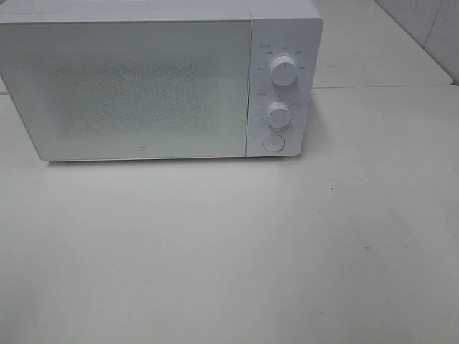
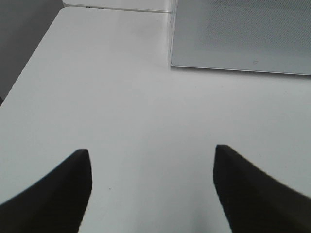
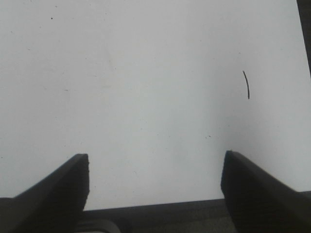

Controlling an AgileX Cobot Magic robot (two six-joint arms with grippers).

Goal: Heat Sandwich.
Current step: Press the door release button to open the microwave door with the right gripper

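The sandwich is out of view in every frame. A white microwave [image 1: 143, 79] stands at the back of the white table [image 1: 229, 251] with its door shut; two dials [image 1: 284, 70] and a round button [image 1: 273, 142] sit on its right panel. In the left wrist view my left gripper [image 2: 151, 155] is open over bare tabletop, with the microwave's lower door corner [image 2: 243, 43] ahead of it. In the right wrist view my right gripper [image 3: 155, 160] is open over bare white surface, nothing between its fingers. Neither arm shows in the exterior high view.
The table's left edge [image 2: 29, 63] drops off to a dark floor. A thin dark curved mark [image 3: 247, 85] lies on the surface near the right gripper, and the table's edge [image 3: 303, 34] runs close beside it. Tiled wall [image 1: 430, 29] stands at the back right.
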